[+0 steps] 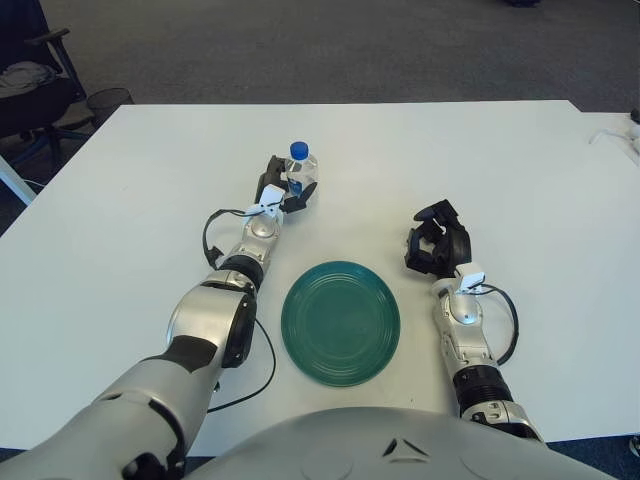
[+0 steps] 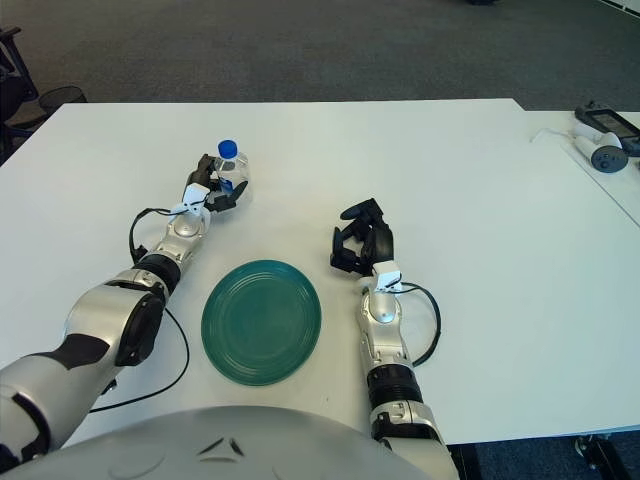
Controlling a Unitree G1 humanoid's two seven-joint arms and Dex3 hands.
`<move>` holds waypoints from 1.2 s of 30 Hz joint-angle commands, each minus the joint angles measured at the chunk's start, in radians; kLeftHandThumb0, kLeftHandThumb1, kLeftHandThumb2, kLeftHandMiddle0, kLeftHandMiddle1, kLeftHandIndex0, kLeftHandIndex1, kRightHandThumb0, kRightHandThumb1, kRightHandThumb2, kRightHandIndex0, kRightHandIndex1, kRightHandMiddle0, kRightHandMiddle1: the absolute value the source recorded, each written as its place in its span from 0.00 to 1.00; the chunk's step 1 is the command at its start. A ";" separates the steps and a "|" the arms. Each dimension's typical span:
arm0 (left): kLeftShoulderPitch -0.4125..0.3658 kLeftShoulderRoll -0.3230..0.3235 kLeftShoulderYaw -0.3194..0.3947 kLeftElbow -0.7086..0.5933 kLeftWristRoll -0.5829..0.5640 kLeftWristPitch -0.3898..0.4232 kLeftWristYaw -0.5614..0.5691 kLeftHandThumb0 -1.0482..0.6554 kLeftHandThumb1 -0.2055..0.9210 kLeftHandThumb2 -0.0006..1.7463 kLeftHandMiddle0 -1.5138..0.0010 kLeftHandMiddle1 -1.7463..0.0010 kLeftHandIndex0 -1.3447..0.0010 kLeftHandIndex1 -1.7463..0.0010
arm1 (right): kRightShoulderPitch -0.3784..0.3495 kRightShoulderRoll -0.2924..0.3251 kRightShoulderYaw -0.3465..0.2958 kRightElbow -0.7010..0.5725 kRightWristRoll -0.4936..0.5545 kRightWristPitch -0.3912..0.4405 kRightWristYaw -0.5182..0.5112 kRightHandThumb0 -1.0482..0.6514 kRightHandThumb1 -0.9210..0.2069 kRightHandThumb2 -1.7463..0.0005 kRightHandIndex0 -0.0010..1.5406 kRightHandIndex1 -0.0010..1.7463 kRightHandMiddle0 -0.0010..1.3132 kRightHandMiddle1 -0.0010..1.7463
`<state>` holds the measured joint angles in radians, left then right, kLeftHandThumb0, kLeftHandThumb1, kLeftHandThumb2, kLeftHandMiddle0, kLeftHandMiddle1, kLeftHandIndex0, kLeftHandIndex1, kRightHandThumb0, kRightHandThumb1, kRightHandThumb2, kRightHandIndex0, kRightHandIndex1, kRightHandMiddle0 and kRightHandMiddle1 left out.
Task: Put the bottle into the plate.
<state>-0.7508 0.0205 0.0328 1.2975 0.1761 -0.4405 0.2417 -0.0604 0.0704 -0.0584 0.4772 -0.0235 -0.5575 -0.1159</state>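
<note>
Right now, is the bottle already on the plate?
No: the bottle is in the left hand, out on the white table beyond the green plate, which holds nothing.

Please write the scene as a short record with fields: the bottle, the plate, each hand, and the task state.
bottle: small clear bottle with blue cap, upright, beyond the plate
plate: green plate, nothing on it, on the white table near the robot
left hand: left hand closed around the bottle
right hand: right hand to the right of the plate, fingers curled, holding nothing
task state: bottle not yet in the plate
</note>
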 commanded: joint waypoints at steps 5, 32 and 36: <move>-0.023 -0.037 0.004 0.017 -0.013 0.008 -0.033 0.35 0.48 0.74 0.26 0.00 0.56 0.00 | 0.165 0.020 -0.030 0.243 0.035 0.032 0.012 0.61 0.51 0.28 0.40 1.00 0.30 0.95; -0.019 -0.033 0.010 0.017 -0.014 0.005 -0.026 0.35 0.48 0.74 0.24 0.00 0.56 0.00 | 0.155 0.017 -0.034 0.256 0.026 0.037 0.008 0.61 0.50 0.28 0.40 1.00 0.30 0.94; -0.019 -0.025 0.012 0.013 -0.016 -0.008 -0.029 0.35 0.48 0.74 0.24 0.00 0.56 0.00 | 0.155 0.017 -0.036 0.257 0.031 0.038 0.015 0.61 0.50 0.28 0.39 1.00 0.28 0.96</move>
<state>-0.7515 0.0063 0.0434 1.2974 0.1655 -0.4419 0.2417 -0.0626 0.0720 -0.0630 0.4796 -0.0241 -0.5576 -0.1048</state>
